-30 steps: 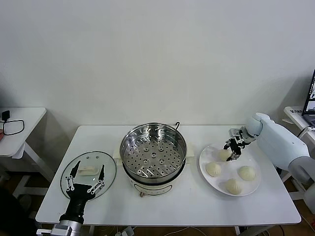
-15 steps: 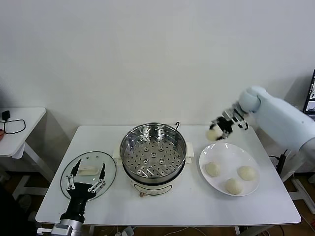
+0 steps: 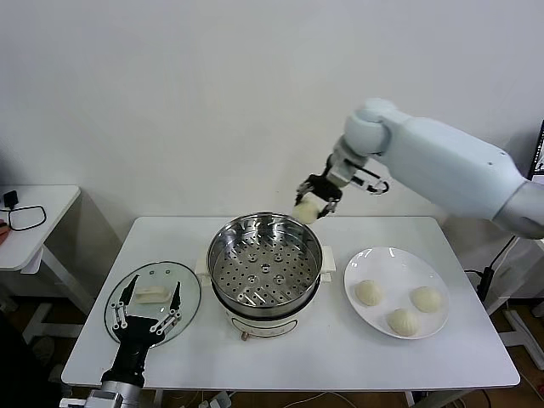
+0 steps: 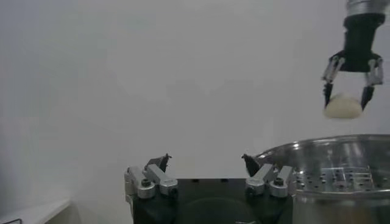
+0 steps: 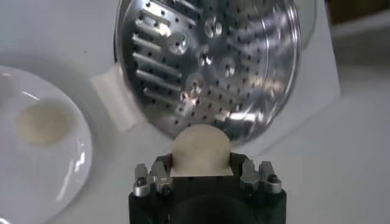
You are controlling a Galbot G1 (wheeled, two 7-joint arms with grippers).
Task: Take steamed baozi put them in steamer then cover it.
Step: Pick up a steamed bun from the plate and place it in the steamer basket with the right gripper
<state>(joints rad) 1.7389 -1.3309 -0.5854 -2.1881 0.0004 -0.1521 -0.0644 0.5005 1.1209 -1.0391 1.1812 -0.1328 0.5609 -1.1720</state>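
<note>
From the head view, the right hand grips one baozi above the far rim of the empty steamer; three buns wait on the plate. The left wrist view shows the left hand spread open. The right wrist view shows the perforated tray bare; the cover lies on the counter, not yet placed.

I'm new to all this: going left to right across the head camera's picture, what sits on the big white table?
Glass cover with the left claw over it → steamer → white plate holding three baozi.
</note>
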